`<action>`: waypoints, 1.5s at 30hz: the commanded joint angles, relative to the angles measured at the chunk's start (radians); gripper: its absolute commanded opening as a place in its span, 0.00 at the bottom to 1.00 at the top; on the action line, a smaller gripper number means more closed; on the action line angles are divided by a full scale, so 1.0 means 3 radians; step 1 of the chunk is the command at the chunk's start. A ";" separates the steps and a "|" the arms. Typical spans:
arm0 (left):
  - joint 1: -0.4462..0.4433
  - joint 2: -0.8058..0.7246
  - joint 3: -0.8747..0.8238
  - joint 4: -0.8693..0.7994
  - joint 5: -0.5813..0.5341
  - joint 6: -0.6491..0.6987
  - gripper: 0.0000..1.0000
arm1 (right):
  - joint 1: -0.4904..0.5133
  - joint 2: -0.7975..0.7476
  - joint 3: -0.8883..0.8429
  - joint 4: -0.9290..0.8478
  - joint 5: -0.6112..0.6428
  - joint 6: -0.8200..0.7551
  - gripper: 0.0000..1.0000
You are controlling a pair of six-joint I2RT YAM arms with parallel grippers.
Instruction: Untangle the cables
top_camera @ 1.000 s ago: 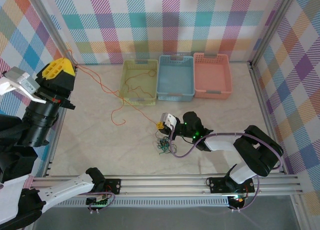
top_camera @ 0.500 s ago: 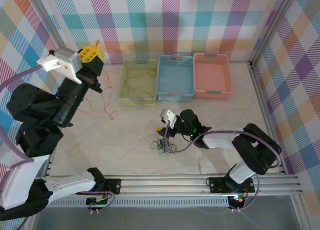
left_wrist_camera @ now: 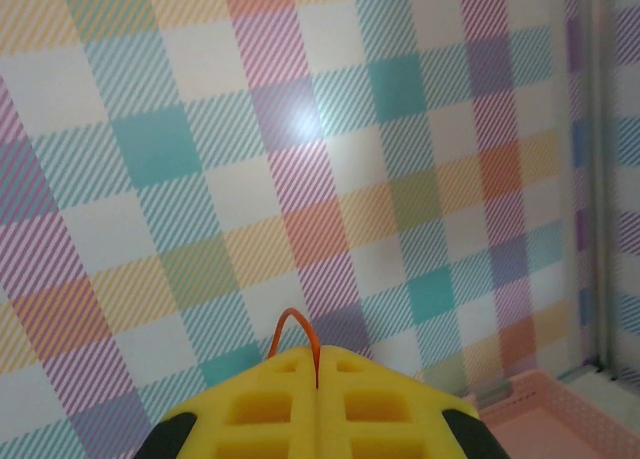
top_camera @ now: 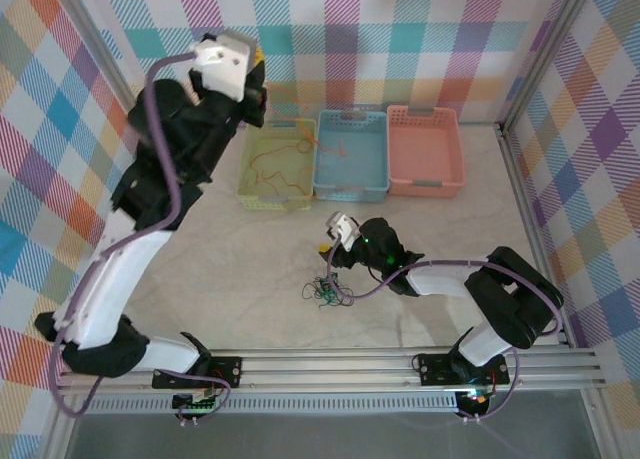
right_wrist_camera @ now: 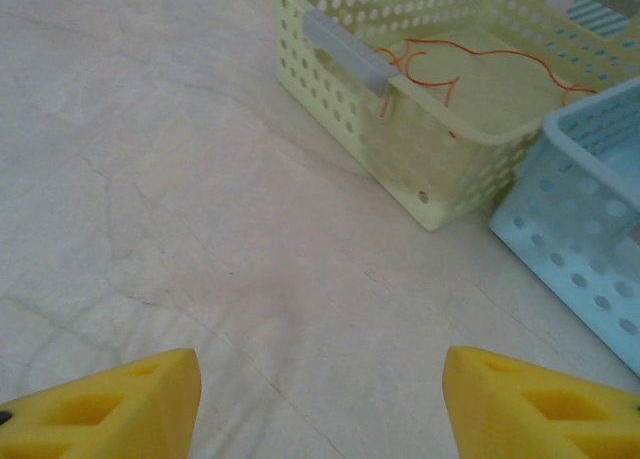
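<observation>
Left wrist view: my left claw (left_wrist_camera: 316,384) is clenched, yellow pads pressed flat together, with a loop of the orange wire (left_wrist_camera: 292,324) pinched in the seam and standing up above it. Behind it is the checked wall (left_wrist_camera: 300,159), and a corner of the pink basket (left_wrist_camera: 560,404) cuts in at lower right. The top view does not resolve that pinch. There my left claw (top_camera: 254,71) is raised high against the wall above the yellow basket (top_camera: 275,201), largely hidden by its own wrist, and I cannot trace the strand down from the pads. What the top view adds: the orange wire (top_camera: 272,164) lies in loose curls inside the yellow basket, and a further stretch shows in the blue basket (top_camera: 350,191) beside it. The pink basket (top_camera: 425,186) closes the row at the right. My right claw (top_camera: 326,249) sits low over the table (top_camera: 200,269), just behind the dark tangle (top_camera: 325,291) of green and black wires, which lies on the table well apart from the baskets. Whether claw and tangle touch is too small to judge. Right wrist view: my right claw (right_wrist_camera: 320,399) is released, its tips wide apart with bare table (right_wrist_camera: 150,179) between them. Ahead is the yellow basket (right_wrist_camera: 420,169) with the orange wire (right_wrist_camera: 470,54) on its floor, one bit reaching the near rim. The blue basket (right_wrist_camera: 580,259) is cut off at the right edge.
</observation>
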 commanded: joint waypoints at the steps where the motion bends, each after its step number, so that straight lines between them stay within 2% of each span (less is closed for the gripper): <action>1: 0.0200 0.0278 0.0261 -0.0146 0.0241 -0.0166 0.00 | -0.0043 -0.0098 -0.0047 0.0005 0.0110 0.0080 0.65; 6: 0.0602 0.0852 0.0739 -0.0268 0.0520 -0.0523 0.00 | -0.0082 -0.0089 -0.0016 -0.0035 0.0080 0.0132 0.64; 10: 0.0802 0.1200 0.0900 -0.0161 0.0601 -0.0654 0.00 | -0.0081 -0.0067 0.0019 -0.0081 0.0021 0.0126 0.63; 15: 0.1010 0.1747 0.1324 -0.0283 0.0752 -0.0817 0.00 | -0.0086 -0.0047 0.0041 -0.0091 -0.0014 0.0129 0.63; 19: 0.1116 0.2036 0.1375 -0.0241 0.0930 -0.0851 0.00 | -0.0091 -0.0031 0.0062 -0.0125 -0.0078 0.0135 0.60; 25: 0.1269 0.2385 0.1170 -0.0167 0.0911 -0.1136 0.00 | -0.0098 -0.0031 0.0068 -0.0142 -0.0078 0.0140 0.61; 31: 0.1300 0.2296 0.0296 0.0434 0.0568 -0.1154 0.00 | -0.0111 -0.0021 0.0081 -0.0159 -0.0089 0.0155 0.61; 35: 0.1364 0.2188 0.0014 0.0515 0.0426 -0.1334 0.00 | -0.0116 -0.0021 0.0080 -0.0164 -0.0099 0.0160 0.61; 39: 0.1472 0.2037 -0.0010 0.0459 0.0469 -0.1434 0.00 | -0.0116 -0.0016 0.0085 -0.0169 -0.0109 0.0170 0.61; 45: 0.1565 0.1804 0.0264 0.0166 0.0615 -0.1430 0.00 | -0.0122 -0.0011 0.0102 -0.0188 -0.0128 0.0175 0.61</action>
